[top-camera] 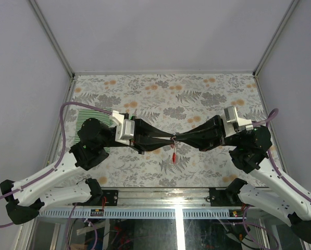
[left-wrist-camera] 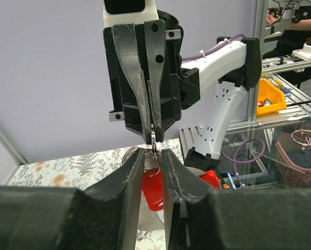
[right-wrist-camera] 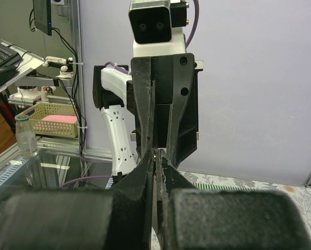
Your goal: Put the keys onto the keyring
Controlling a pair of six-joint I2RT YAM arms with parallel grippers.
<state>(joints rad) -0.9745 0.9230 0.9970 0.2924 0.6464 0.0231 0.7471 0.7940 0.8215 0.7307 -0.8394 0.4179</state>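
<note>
Above the middle of the flowered table (top-camera: 207,94), the two arms meet tip to tip, the left gripper (left-wrist-camera: 153,156) reaching in from nine o'clock and the right gripper (left-wrist-camera: 151,133) from three o'clock. The right gripper's fingers are pressed together on a small silvery piece, by its look a key (left-wrist-camera: 153,139), whose end pokes out just past its tips. The left gripper's fingers stand a narrow slot apart. A red tag (left-wrist-camera: 153,190) and a thin wire loop, probably the keyring (left-wrist-camera: 155,173), show in that slot, but whether the pads actually pinch either one I cannot tell. In the top view the tag hangs from the meeting point toward six o'clock. The striped cloth (top-camera: 92,115) lies off at nine o'clock, under the left arm.

The step in hand looks like a handover: key passed from right gripper to left in mid-air. The next move likely calls for the left gripper to close on the piece, then the right gripper to open and let go.
</note>
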